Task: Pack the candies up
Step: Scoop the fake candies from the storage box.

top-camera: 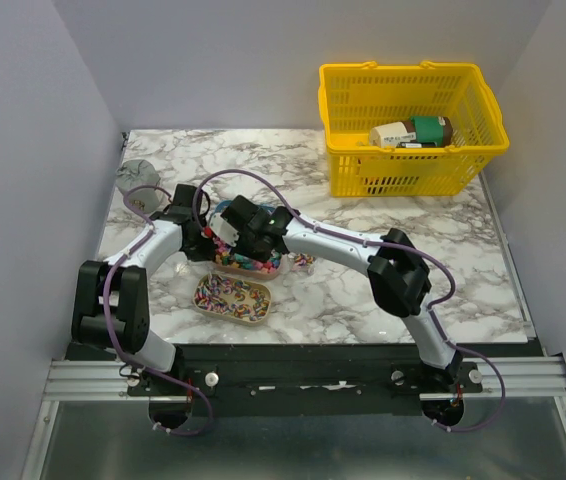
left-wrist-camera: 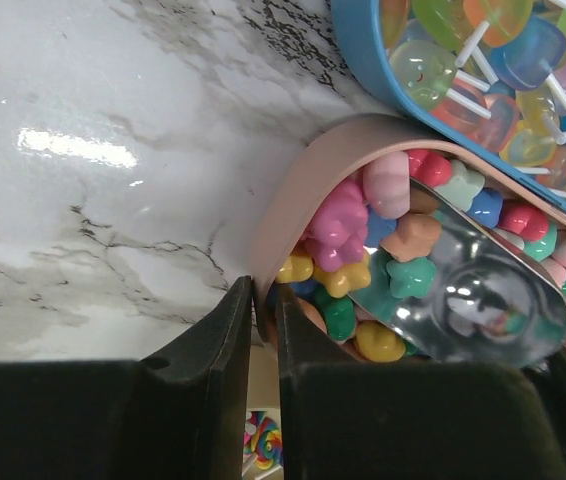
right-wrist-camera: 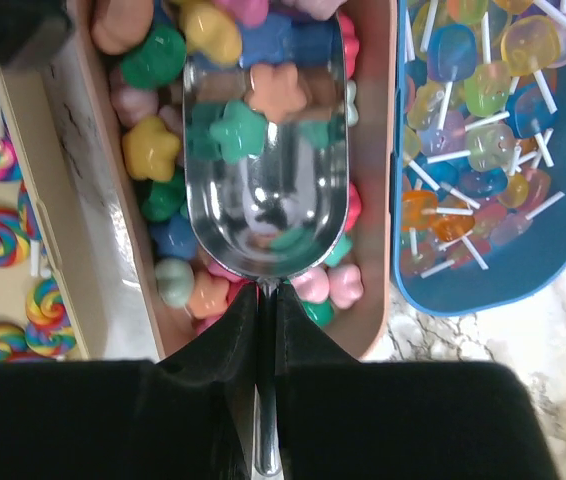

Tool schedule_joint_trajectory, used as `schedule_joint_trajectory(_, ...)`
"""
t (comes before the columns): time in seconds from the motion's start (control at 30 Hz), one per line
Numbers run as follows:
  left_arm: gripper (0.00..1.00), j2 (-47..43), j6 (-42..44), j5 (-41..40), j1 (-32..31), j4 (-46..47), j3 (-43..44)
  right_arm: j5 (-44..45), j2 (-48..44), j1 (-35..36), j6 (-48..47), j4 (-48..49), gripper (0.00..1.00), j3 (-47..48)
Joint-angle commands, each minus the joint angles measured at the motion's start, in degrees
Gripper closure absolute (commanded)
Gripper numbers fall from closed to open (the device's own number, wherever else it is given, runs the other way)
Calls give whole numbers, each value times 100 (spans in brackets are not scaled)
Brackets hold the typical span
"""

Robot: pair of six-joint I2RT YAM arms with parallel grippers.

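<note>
Silver scoop [right-wrist-camera: 263,190], pinched in my right hand [right-wrist-camera: 266,300], could spill candies [right-wrist-camera: 151,150] if tilted; left hand [left-wrist-camera: 265,300] pinches tray [left-wrist-camera: 293,200] rim.

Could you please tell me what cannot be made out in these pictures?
Top view: blue tray's candies mostly hidden under the arms.
Right wrist view: scoop handle mostly hidden inside the right gripper.
Top view: basket contents' labels too small.
Left wrist view: blue tray cut off by the frame edge.

Scoop [right-wrist-camera: 266,190] mirror-polished metal; candies [right-wrist-camera: 151,150] glossy, smooth; table [left-wrist-camera: 93,200] glossy marble
</note>
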Motion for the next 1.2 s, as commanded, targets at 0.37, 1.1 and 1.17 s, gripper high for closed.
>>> schedule_joint_trajectory(0.37, 67, -689, -174, 84, -76, 184, -81, 171, -602, 47, 724, 911, 99, -911)
schedule_joint_trajectory(1.1, 58, -1620, -236, -469, 82, 536, -546, 250, -1956, 30, 802, 1570, 99, -2194)
schedule_joint_trajectory(1.17, 57, -1691, -262, -530, 82, 606, -634, 232, -2131, 30, 838, 1710, 99, -2404)
